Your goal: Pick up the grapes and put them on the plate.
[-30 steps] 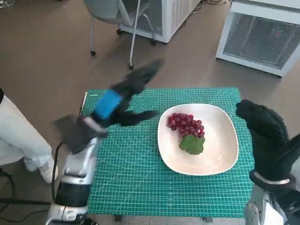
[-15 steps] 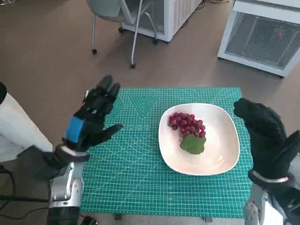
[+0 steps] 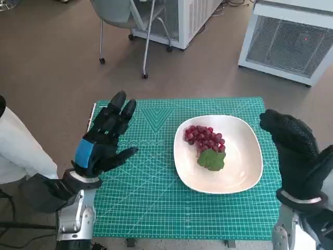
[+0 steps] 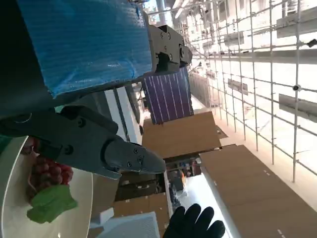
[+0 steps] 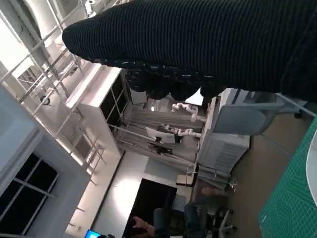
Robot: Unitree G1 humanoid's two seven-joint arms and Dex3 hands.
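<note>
The grapes (image 3: 205, 139), a dark red bunch with a green leaf (image 3: 212, 160) at its near end, lie on the white plate (image 3: 244, 172), toward the plate's left and far part. In the left wrist view the same bunch (image 4: 47, 173) and leaf (image 4: 49, 202) show against the pale plate rim (image 4: 79, 208). The plate rests on a green cutting mat (image 3: 145, 203) printed with a grid, which covers the worktop. The left robot hand (image 3: 104, 138), black with blue tape over its back, hovers over the mat's left part, well apart from the plate, fingers spread and stretched away from the robot, holding nothing. The right robot hand (image 3: 291, 151), in its black knitted glove, is raised at the mat's right edge, just beside the plate's right rim and not touching the grapes; it holds nothing, and its fingers look loosely extended, though how far apart they are cannot be told. That gloved hand also shows in the left wrist view (image 4: 193, 223). Beyond the worktop on the brown floor (image 3: 52, 67) stand a chair on castors (image 3: 125, 21) and white cabinets with vent grilles (image 3: 291, 39). A person's pale-clothed leg (image 3: 21, 151) shows at the left edge.
</note>
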